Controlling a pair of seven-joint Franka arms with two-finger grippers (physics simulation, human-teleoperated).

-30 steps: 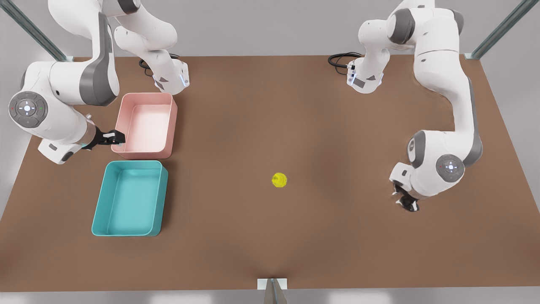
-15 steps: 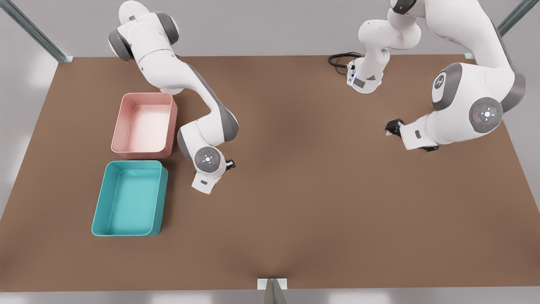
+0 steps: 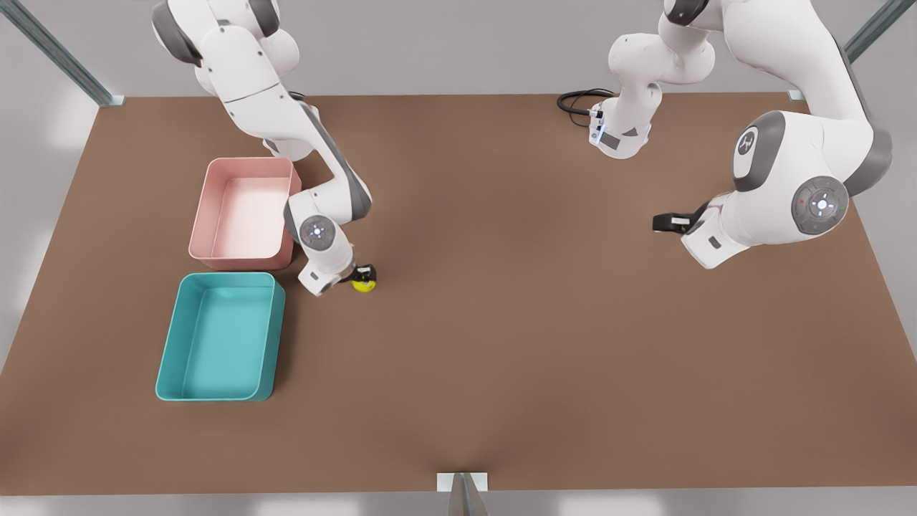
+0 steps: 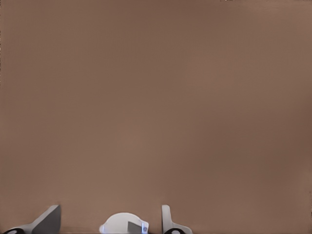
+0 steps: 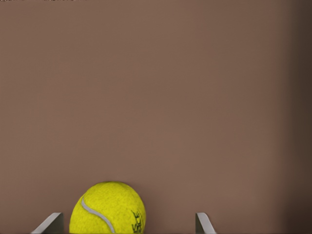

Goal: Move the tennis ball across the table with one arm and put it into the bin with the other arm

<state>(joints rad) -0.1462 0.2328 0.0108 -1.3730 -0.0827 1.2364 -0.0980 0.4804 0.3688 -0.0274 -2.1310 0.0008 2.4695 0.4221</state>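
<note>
The ball (image 3: 364, 285) lies on the tabletop (image 3: 501, 322) near the bin (image 3: 218, 337), flanked by the wide, untouching fingers of the right end effector (image 3: 364, 276). The grasp is judged pending: closing, then lifting binward. The left end effector (image 3: 663, 223), fingers parted, waits well apart.

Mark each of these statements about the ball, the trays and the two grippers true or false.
1. The tennis ball lies inside the teal bin. False: it sits on the table, outside both trays.
2. The right gripper has its fingers apart with the ball between them. True.
3. The teal bin lies nearer the front view's bottom edge than the pink tray. True.
4. The left gripper is beside the ball. False: it hovers over bare table on the front view's right, far from the ball.
</note>
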